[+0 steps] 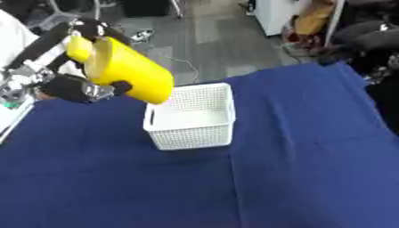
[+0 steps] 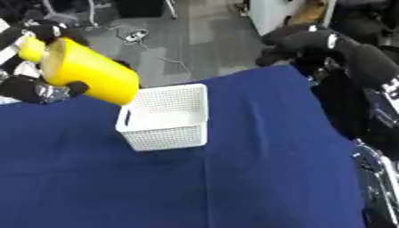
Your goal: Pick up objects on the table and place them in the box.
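The left hand curls its fingers around the tilted yellow bottle, above the left rim of the white basket; the right hand is raised far right, and whether its fingers are spread or closed cannot be told.

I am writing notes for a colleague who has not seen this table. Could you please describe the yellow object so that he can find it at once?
Start from the blue cloth covering the table, then find the white perforated box near its middle. Just above the box's left rim, the robot's left hand holds up a large yellow cylindrical container, tilted toward the box. It is the only bright yellow thing here.
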You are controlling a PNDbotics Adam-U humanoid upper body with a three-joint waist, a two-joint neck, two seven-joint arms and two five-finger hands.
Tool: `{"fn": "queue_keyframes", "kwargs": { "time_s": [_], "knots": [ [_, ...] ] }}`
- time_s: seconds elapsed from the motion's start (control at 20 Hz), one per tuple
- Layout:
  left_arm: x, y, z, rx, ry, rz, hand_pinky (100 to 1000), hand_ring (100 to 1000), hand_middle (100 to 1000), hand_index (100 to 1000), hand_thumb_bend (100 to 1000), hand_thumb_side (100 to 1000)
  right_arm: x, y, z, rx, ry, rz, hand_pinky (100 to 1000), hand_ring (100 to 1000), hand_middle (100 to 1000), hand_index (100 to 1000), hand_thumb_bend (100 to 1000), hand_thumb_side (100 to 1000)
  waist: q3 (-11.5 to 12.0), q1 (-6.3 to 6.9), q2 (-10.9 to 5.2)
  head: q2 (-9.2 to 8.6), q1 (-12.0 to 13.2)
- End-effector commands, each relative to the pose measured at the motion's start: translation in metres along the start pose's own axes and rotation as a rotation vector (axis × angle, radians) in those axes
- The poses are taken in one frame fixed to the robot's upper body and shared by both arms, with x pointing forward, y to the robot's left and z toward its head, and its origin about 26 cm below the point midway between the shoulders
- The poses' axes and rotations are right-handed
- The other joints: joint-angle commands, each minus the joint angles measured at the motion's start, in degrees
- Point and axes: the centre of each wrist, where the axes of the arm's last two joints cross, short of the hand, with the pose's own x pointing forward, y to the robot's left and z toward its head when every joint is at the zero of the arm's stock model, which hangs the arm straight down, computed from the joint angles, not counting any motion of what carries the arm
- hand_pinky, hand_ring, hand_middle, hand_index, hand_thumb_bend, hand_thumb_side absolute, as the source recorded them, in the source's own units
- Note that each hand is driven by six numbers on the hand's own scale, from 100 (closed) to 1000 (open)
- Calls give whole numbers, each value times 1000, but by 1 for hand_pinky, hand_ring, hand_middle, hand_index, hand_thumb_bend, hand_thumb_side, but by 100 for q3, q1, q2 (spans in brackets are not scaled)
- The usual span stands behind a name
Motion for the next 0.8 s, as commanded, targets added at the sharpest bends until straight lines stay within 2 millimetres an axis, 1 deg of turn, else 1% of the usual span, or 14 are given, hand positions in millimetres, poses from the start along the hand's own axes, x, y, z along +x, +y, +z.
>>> {"fn": "queue_keyframes", "kwargs": {
  "time_s": [0.05,0.25,0.6,0.8],
  "knots": [
    [2,16,-5,26,-20,-49,100,100,174,419,423,342,7,0,-9,14,-43,2,870,725,776,792,213,1000,-40,-2,-53,-129,121],
    [-1,15,-4,39,-18,-71,100,100,185,419,433,341,8,2,-17,30,-68,-10,871,725,776,797,213,1000,-158,54,27,-289,214],
    [-6,15,-2,48,-10,-116,100,100,213,416,440,345,10,3,-24,38,-89,-15,872,728,778,796,209,1000,-299,156,113,-419,237],
    [-9,14,-2,52,-5,-127,100,100,218,418,426,363,11,3,-28,40,-102,-17,874,728,778,796,206,1000,-392,203,175,-525,234]
  ]
}}
